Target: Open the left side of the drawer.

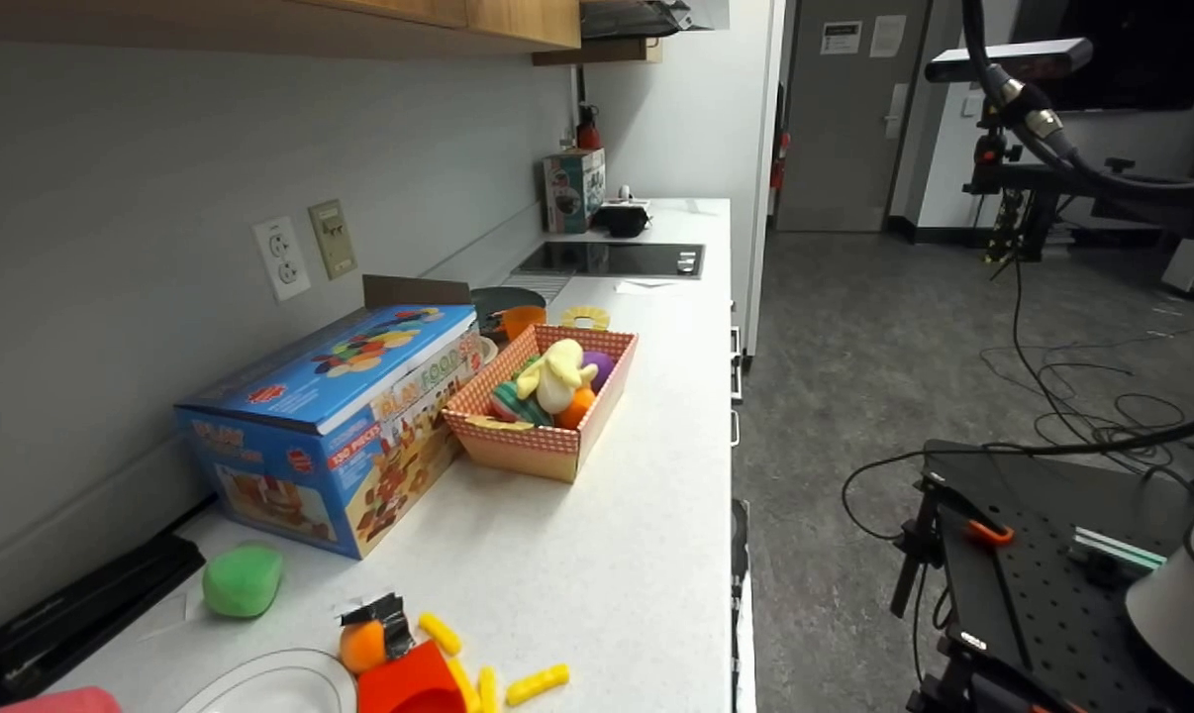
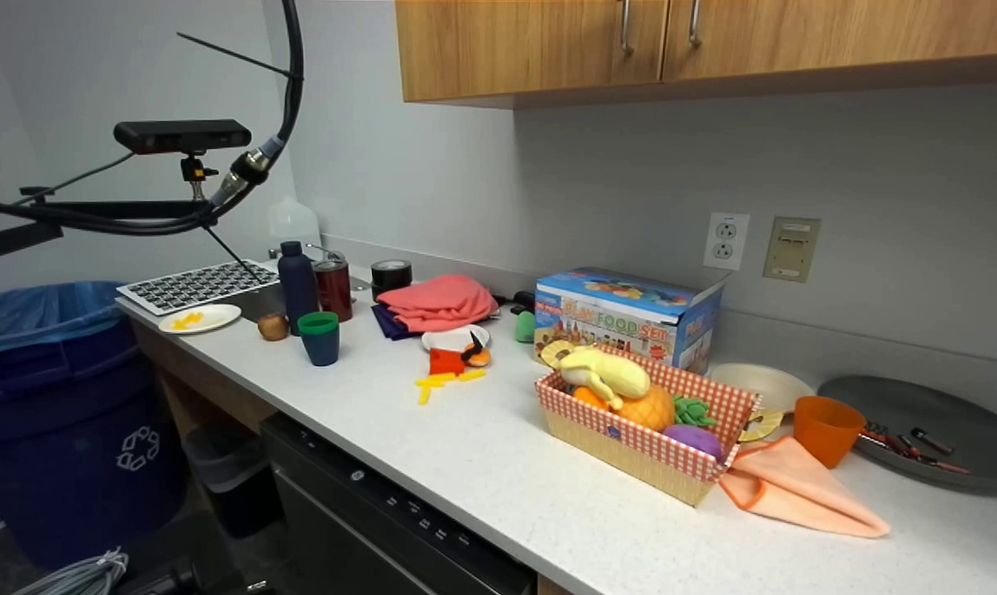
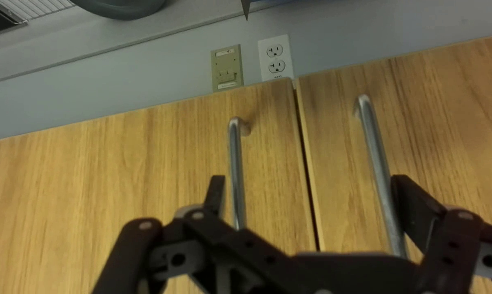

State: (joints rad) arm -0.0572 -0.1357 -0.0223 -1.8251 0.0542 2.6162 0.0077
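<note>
A wooden wall cabinet with two doors shows rather than a drawer. Both doors look shut, with a thin dark gap between them. The wrist view is upside down, so the left door (image 2: 515,49) in an exterior view is the right-hand door (image 3: 446,122) there. Its metal handle (image 2: 625,25) also shows in the wrist view (image 3: 374,143). The other door (image 3: 148,163) has its own metal handle (image 3: 236,171). My gripper (image 3: 309,179) is open in front of the doors. Both handles appear between its fingers; contact cannot be told. Both exterior views leave the gripper out.
Below the cabinet, the counter (image 2: 465,446) holds a play food box (image 2: 614,318), a checkered basket (image 2: 622,450) of soft toys, cups and a dark pan (image 2: 945,413). A camera (image 2: 183,136) on an arm and thick black cables (image 2: 293,74) hang at the left.
</note>
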